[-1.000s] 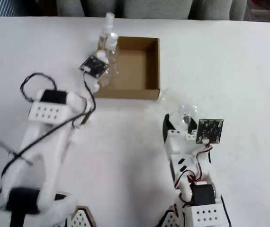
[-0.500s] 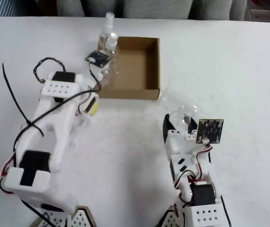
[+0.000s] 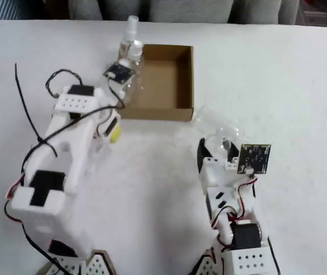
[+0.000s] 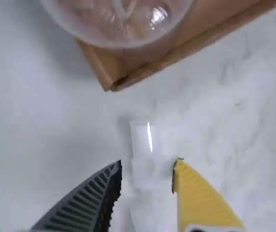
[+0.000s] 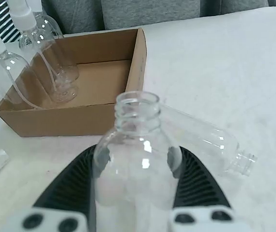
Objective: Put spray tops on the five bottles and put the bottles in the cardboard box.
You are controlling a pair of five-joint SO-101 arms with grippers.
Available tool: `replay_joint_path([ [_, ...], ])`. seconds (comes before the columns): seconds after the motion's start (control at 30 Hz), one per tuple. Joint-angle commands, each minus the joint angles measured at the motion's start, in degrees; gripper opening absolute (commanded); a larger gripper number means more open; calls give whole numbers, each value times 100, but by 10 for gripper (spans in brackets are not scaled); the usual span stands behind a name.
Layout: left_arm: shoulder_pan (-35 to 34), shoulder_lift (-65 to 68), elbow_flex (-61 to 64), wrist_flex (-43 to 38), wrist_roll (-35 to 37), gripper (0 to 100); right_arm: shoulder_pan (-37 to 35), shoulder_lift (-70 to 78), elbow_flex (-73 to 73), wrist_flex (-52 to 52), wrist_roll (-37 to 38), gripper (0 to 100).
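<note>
My left tool (image 4: pixel 145 181) is down at the white table (image 3: pixel 278 69), just off the near left corner of the cardboard box (image 3: pixel 183 80). Its grey and yellow fingers (image 4: pixel 191 193) stand apart. A white spray top (image 4: pixel 143 145) lies flat on the table between them, and I cannot tell whether either finger touches it.

My right tool (image 5: pixel 137 164) is clamped on an uncapped bottle (image 5: pixel 137 121), clear and upright, with a black finger pressed on each side. It sits in front of the box's near right corner.

Just beyond it, a second uncapped bottle (image 5: pixel 206 137) lies on its side on the table, its open neck pointing away from the box.

Capped bottles (image 5: pixel 51 58) with white spray tops stand along the left side of the box. At least one stands inside the box. For the others I cannot tell whether they are inside or just outside the wall.
</note>
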Motion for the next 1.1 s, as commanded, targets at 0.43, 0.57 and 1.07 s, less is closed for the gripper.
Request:
replay_joint_path([
  [0.43,-207,1007,-914,809,176,295,13,-84,53,31,0,16],
  [0.57,-136,1015,-923,1073,176,282,13,-84,53,31,0,16],
  [1.07,-127,1068,-431,519,220,279,13,-84,53,31,0,16],
])
